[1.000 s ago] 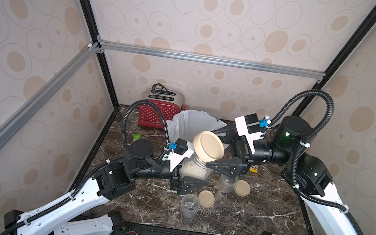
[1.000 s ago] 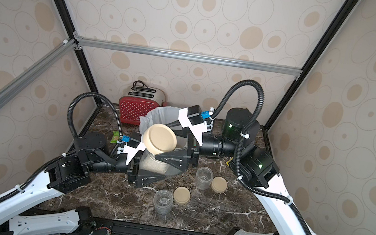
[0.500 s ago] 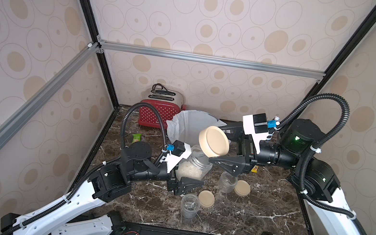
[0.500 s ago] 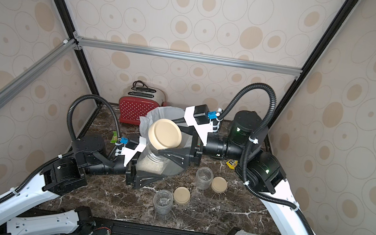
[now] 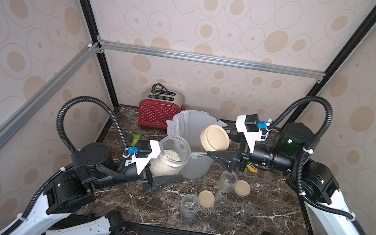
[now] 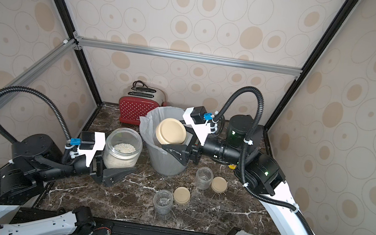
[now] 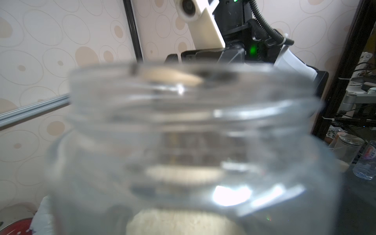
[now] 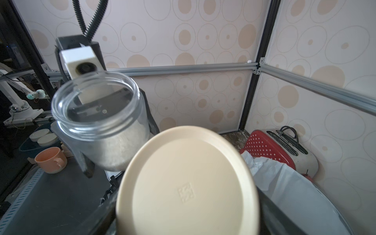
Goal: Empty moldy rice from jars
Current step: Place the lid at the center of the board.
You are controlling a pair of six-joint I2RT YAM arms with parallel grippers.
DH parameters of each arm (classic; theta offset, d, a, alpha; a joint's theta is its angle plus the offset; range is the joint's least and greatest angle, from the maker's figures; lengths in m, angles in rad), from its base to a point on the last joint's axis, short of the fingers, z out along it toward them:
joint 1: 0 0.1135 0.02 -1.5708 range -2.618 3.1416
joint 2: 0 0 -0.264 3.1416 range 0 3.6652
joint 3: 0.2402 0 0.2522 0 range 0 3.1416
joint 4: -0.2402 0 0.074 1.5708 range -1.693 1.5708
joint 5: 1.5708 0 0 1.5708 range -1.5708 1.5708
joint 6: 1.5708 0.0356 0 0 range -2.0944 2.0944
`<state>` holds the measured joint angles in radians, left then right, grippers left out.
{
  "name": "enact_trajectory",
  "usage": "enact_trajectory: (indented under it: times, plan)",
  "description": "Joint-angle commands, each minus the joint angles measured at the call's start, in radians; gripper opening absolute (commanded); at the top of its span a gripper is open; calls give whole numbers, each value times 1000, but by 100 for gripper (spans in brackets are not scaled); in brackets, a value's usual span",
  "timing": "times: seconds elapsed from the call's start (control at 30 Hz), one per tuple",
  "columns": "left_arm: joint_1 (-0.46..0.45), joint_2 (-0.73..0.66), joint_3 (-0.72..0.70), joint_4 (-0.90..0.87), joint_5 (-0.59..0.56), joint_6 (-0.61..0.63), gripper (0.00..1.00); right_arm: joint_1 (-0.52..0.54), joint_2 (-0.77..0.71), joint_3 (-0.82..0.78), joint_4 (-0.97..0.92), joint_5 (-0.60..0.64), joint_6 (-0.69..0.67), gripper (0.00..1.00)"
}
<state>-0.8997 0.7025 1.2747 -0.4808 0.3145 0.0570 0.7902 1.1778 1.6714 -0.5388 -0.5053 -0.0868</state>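
**Lid off, rice jar poised beside the bin**

In both top views my left end effector (image 5: pixel 170 164) is closed around the rice jar (image 5: pixel 174 146). It holds the jar upright just left of the bin (image 5: pixel 197 168), so nothing spills before the tip. The moldy rice (image 5: pixel 163 168) sits in the jar's lower part. My right end effector (image 5: pixel 222 143) has its jaws spread wide on the lid (image 5: pixel 215 137), raised by the bin's right rim and out of the pour path. Two empty jars (image 5: pixel 227 182) stand on the surface (image 5: pixel 255 216) in front of the bin.

My left wrist view is filled with the blurred glass of the rice jar (image 7: pixel 183 126), with rice (image 7: pixel 179 223) low down. I cannot make out my fingers there.

In my right wrist view the lid (image 8: pixel 187 183) sits between dark fingers. The rice jar (image 8: pixel 97 122) shows beyond it, and the bin's white liner (image 8: pixel 284 183) is alongside.
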Motion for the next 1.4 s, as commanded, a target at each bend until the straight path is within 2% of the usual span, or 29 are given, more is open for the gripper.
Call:
enact_trajectory:
  times: [0.0, 0.17, 0.37, 0.67, 1.0, 1.37]
  plan:
    - [-5, -35, 89, -21, -51, 89, 32, 4, 16, -36, 10, -3, 14, 69]
    - [-4, -52, 101, -34, -59, 101, 32, 37, 33, -146, 68, 11, 50, 69]
    - [-5, -50, 103, -23, -54, 107, 33, 133, 106, -219, 86, 44, 76, 68]
    - [-5, -54, 88, -10, -37, 87, 33, 263, 230, -359, 172, 173, 117, 67]
    - [-5, -54, 77, 4, -32, 81, 33, 357, 421, -376, 208, 289, 180, 65]
    - [-4, -54, 63, 19, -18, 63, 33, 388, 654, -335, 264, 392, 233, 65]
